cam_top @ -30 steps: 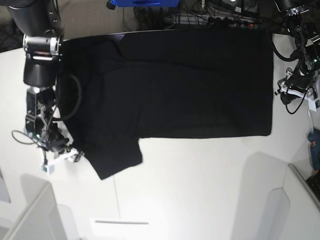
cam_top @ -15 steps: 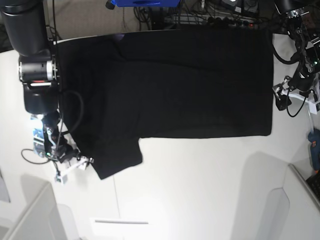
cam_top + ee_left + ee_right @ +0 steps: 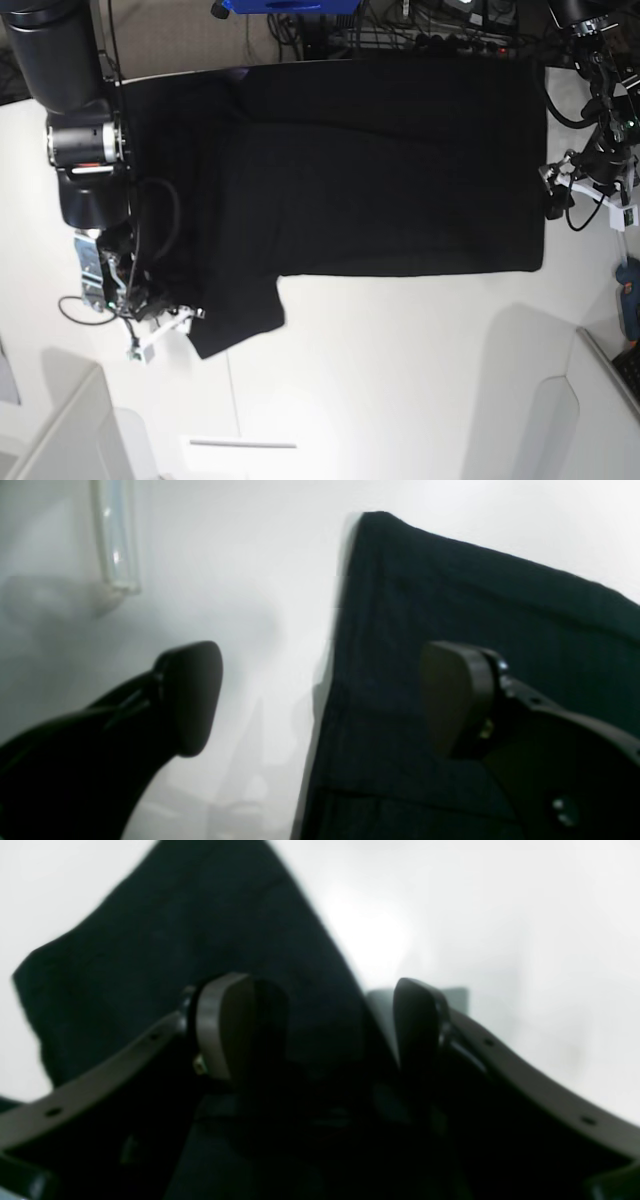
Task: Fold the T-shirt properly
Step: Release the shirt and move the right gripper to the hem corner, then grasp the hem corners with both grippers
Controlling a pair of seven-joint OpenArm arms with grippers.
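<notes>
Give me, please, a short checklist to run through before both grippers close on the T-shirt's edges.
1. Left gripper open: ok, the jaws stand wide apart.
2. Left gripper straddling the T-shirt edge: ok, one finger over the cloth, the other over the white table.
3. Right gripper open: ok, the jaws are apart.
4. Right gripper lined up with the sleeve edge: ok, cloth lies between the fingers in the right wrist view.
5. Fingers low enough to pinch the cloth: cannot tell, height above the table is unclear.
6. T-shirt lying flat: ok, spread out with only slight wrinkles.
</notes>
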